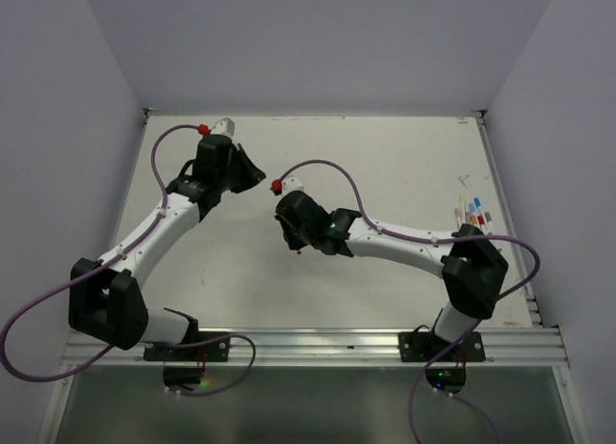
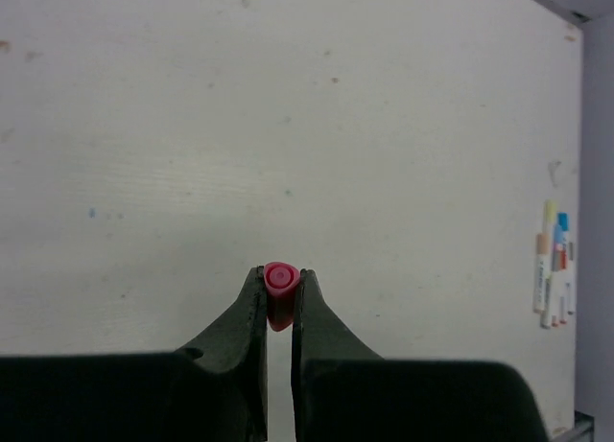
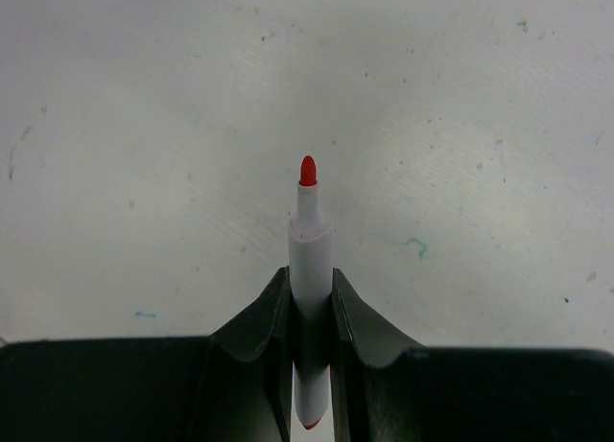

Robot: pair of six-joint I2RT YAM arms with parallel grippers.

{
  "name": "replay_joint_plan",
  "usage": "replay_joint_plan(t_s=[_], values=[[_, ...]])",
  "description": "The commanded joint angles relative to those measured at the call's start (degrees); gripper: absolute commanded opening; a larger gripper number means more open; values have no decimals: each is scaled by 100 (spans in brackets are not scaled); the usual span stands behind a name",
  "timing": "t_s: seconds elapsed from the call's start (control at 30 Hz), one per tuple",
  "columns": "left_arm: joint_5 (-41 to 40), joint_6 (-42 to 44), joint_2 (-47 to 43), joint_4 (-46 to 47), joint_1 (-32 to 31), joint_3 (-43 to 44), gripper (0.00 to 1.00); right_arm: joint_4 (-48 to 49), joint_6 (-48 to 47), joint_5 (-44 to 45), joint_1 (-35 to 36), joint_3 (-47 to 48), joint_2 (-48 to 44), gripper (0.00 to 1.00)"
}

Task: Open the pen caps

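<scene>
In the left wrist view my left gripper (image 2: 280,272) is shut on a small pinkish-red pen cap (image 2: 279,283), its open end facing the camera. In the right wrist view my right gripper (image 3: 311,275) is shut on the white barrel of a pen (image 3: 310,245). That pen's bare red tip (image 3: 308,171) points away from me over the table. From above, the left gripper (image 1: 254,174) and right gripper (image 1: 293,244) hang apart over the middle of the table, and the cap and pen are too small to make out there.
Several more pens (image 1: 471,213) with coloured ends lie together at the table's right edge, also seen as pens (image 2: 554,266) in the left wrist view. The white table (image 1: 385,155) is walled at the back and both sides. Purple cables loop from both arms.
</scene>
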Motion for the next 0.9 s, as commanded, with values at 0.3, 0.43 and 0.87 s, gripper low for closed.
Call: replay_joint_plan(t_s=[0.3, 0.43, 0.87], values=[[-1920, 1038, 7, -1063, 794, -573, 0, -624, 632, -872, -891, 1554, 1595, 0], [-2245, 1248, 251, -1108, 1102, -573, 0, -642, 351, -997, -1593, 1492, 1666, 0], [-1983, 1389, 1114, -756, 1656, -916, 0, -1441, -1493, -909, -2650, 3652, 3247, 0]])
